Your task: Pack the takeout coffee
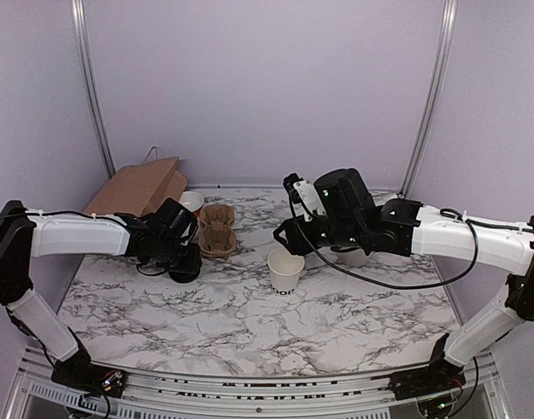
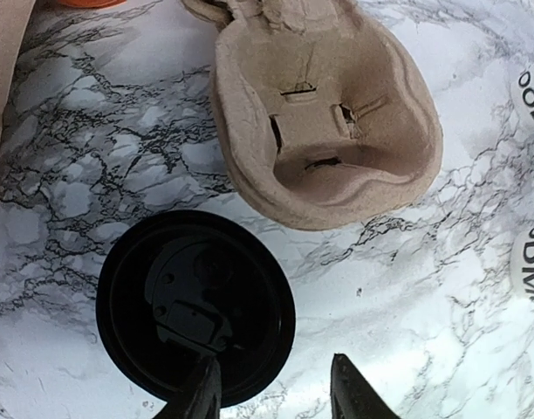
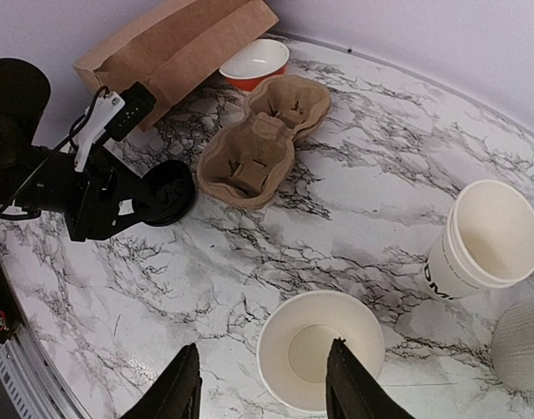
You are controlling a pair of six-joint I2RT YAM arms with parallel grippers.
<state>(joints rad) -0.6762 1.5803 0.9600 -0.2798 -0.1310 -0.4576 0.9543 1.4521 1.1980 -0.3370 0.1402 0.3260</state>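
My right gripper point(image 3: 263, 346) hangs half-open and empty over the cup point(image 3: 319, 362): light thin paper, probably crushes, so pinch the rim gently. My left gripper point(image 2: 274, 358) is parted and empty, straddling the edge of the lid point(image 2: 197, 305): stiff, slick-looking plastic.

Black lid point(image 2: 195, 305) at the left gripper point(image 2: 274, 367), tan carrier point(image 2: 324, 113) ahead of it, white cup point(image 1: 285, 272) with black lettering under the right gripper point(image 3: 263, 346), grey-veined white marble table point(image 2: 92, 131), brown bag point(image 3: 175, 39)

A brown paper bag point(image 1: 138, 186) is being supported on its side at the marble table's point(image 1: 249, 340) far left. A pulp cup carrier point(image 1: 217, 230) is being seen just right of it, a red bowl point(image 3: 249, 57) being seen between them, farther back.
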